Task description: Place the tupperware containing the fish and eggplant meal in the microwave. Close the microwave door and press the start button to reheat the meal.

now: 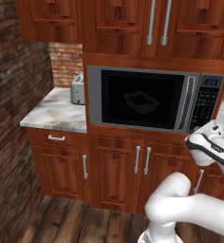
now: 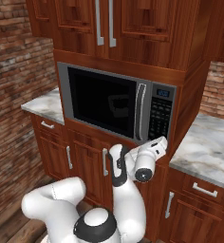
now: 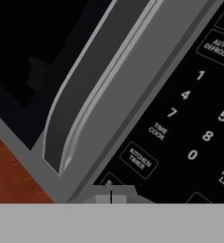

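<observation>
With the microwave door (image 1: 142,99) closed on the tupperware (image 1: 141,102), the shut, empty gripper (image 3: 110,195) should press squarely — keeping to the keypad's (image 3: 190,128) bottom-left start button.

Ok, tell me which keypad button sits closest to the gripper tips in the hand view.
The partly hidden button at the keypad's bottom edge, right above the shut gripper. KITCHEN TIMER sits farther up; TIME COOK beyond that.
</observation>
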Tool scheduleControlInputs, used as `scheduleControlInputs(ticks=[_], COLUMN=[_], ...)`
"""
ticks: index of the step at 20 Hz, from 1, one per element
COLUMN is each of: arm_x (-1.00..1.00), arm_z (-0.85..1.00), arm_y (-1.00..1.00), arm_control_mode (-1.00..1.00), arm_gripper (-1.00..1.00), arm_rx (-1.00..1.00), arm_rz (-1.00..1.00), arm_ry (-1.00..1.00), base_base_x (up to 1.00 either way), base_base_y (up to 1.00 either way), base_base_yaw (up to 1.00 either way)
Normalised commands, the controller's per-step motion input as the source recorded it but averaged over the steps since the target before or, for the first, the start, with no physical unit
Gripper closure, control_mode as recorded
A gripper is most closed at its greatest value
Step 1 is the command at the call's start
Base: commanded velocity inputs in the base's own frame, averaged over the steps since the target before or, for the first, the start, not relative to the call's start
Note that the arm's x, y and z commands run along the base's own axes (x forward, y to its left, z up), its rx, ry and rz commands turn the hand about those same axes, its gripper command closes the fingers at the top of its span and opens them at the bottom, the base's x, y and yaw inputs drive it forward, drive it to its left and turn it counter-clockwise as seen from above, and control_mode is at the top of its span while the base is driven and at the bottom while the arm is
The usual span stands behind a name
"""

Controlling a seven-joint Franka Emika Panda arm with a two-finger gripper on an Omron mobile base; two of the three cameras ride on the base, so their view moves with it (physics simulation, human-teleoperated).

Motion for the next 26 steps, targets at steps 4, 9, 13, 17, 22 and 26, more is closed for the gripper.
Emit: scheduleControlInputs(ticks=[4,9,13,17,22,26], arm_x=[0.24,0.26,0.25,0.21,0.22,0.28], arm_z=[-0.13,-0.06,-0.07,-0.16,-0.07,0.10], arm_y=[-0.03,-0.09,-0.08,-0.04,-0.07,-0.18], arm_control_mode=[-1.00,-1.00,-1.00,-1.00,-1.00,-1.00], arm_gripper=[1.00,1.00,1.00,1.00,1.00,1.00], arm_rx=[0.00,0.00,0.00,0.00,0.00,0.00], arm_rz=[-0.02,-0.03,-0.04,-0.04,-0.06,-0.08], arm_ry=[0.00,0.00,0.00,0.00,0.01,0.10], base_base_x=[0.00,0.00,0.00,0.00,0.00,0.00], base_base_y=[0.00,0.00,0.00,0.00,0.00,0.00], base_base_yaw=[0.00,0.00,0.00,0.00,0.00,0.00])
